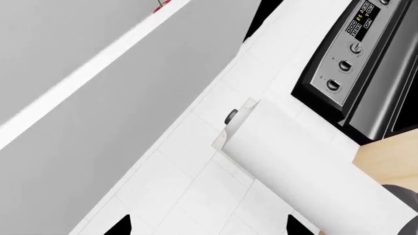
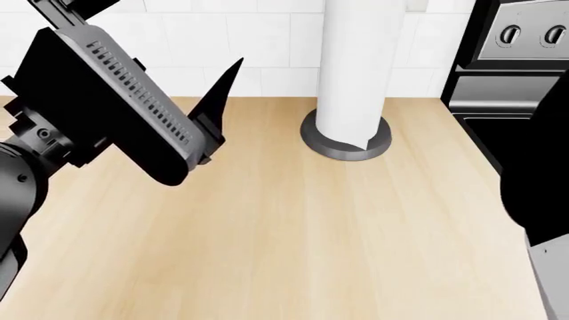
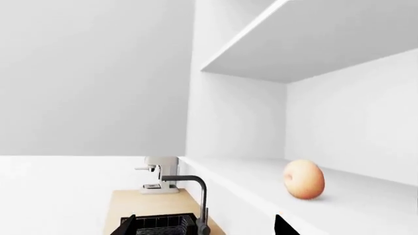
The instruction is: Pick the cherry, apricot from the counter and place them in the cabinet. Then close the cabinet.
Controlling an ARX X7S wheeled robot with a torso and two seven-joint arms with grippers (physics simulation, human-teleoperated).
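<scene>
The pale beige-orange, matte-skinned apricot (image 3: 304, 179) sits on the white cabinet shelf (image 3: 365, 205), apart from the right gripper (image 3: 203, 226), whose jaws stand wide and empty just outside the opening. That fruit looks delivered. In the left wrist view, the tiny glossy red cherry (image 1: 160, 7) peeks in at the edge, up on a white ledge, so it may be placed too. The left gripper (image 1: 207, 227) is raised over the light-beige wood-grain counter (image 2: 294, 233) with jaws spread and nothing between them. Closing the cabinet seems next: draw both arms clear first. No door shows, so find it before pushing, then sweep it shut gently.
</scene>
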